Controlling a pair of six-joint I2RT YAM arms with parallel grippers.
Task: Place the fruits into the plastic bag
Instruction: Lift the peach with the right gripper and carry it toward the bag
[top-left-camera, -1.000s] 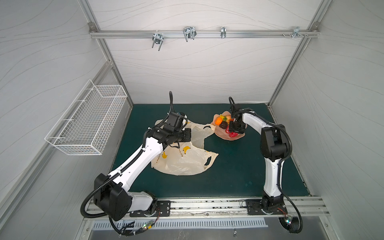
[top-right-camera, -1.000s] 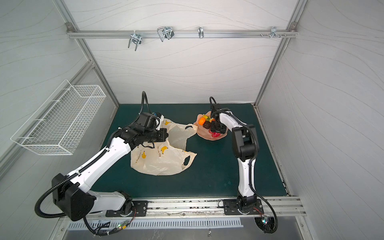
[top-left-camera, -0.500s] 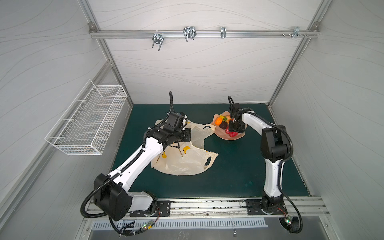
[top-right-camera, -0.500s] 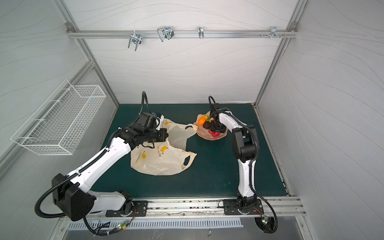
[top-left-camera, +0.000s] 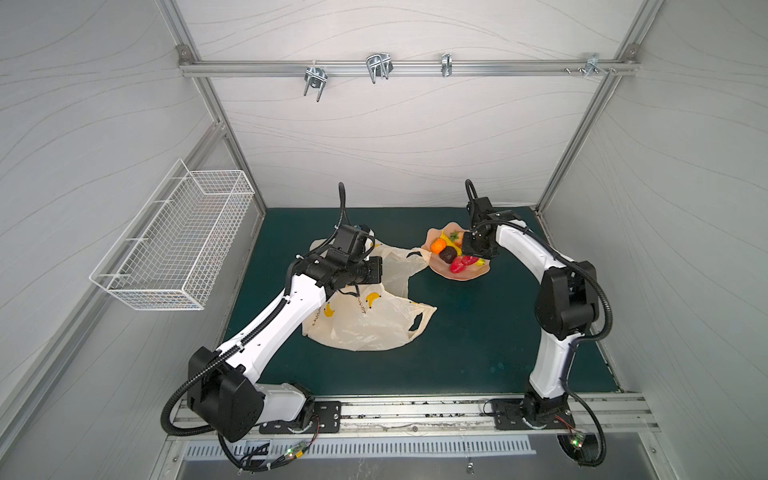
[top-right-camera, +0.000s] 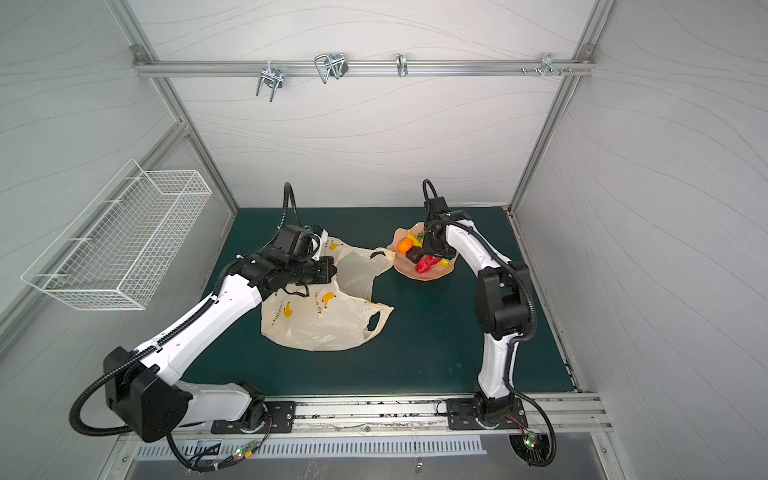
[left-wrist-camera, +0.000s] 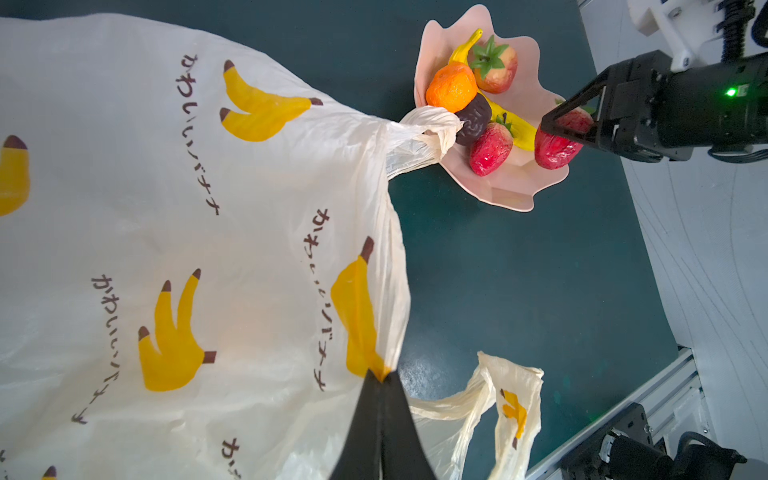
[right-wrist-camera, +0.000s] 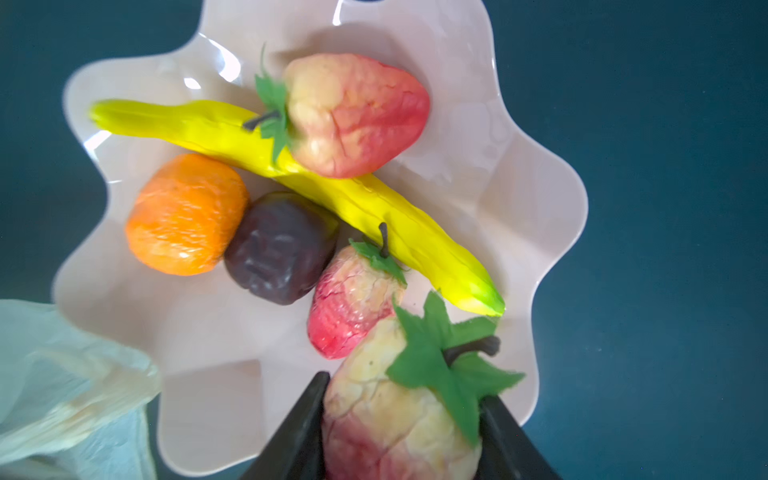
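The cream plastic bag (top-left-camera: 365, 320) (top-right-camera: 324, 320) (left-wrist-camera: 187, 249) with printed bananas lies crumpled on the green mat. My left gripper (left-wrist-camera: 382, 376) is shut on a pinch of its edge. My right gripper (right-wrist-camera: 405, 388) (left-wrist-camera: 569, 120) is shut on a red-and-cream strawberry (right-wrist-camera: 395, 419) (left-wrist-camera: 555, 145) above the pink dish (right-wrist-camera: 498, 166) (top-left-camera: 465, 274) (top-right-camera: 432, 275). In the dish lie a banana (right-wrist-camera: 332, 187), an orange (right-wrist-camera: 187, 214), a dark brown fruit (right-wrist-camera: 278, 247) and two more strawberries (right-wrist-camera: 353, 116) (right-wrist-camera: 353, 299).
One bag handle loop (left-wrist-camera: 428, 133) rests against the dish's rim, and the second handle (left-wrist-camera: 511, 399) lies on the mat nearer the front rail. A white wire basket (top-left-camera: 174, 245) hangs on the left wall. A metal bar with hooks (top-left-camera: 374, 68) crosses the back wall.
The right gripper's jaws have drawn in slightly on the strawberry and its wrist has risen, lifting the strawberry. The left arm and the bag have not moved.
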